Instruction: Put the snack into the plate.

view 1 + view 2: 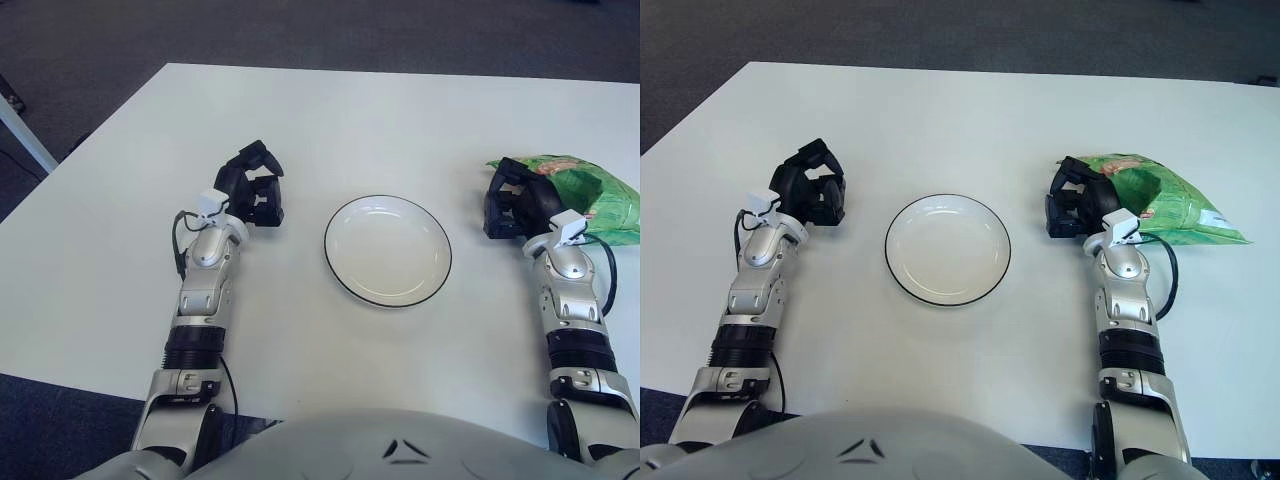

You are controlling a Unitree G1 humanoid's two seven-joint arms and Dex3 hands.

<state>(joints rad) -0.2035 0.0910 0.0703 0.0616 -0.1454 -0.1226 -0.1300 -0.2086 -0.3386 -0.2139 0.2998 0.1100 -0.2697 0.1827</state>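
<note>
The green snack bag (1165,205) lay on the white table (960,110), well to the right of the empty plate (948,249); it looked light, puffy and crinkly, likely to slip and crumple under a hard squeeze, its contents probably brittle; the near, left end, where the foil gathers, seemed the best place to take hold, gently. The right hand (1075,205) was at that very end of the bag, its dark fingers (1060,215) curled downward and only a little apart; whether they had already closed on the foil or merely touched it could not be told from either view; the bag showed no sign of being lifted. The left hand (255,190) showed left of the plate, fingers curled loosely together, holding nothing.
</note>
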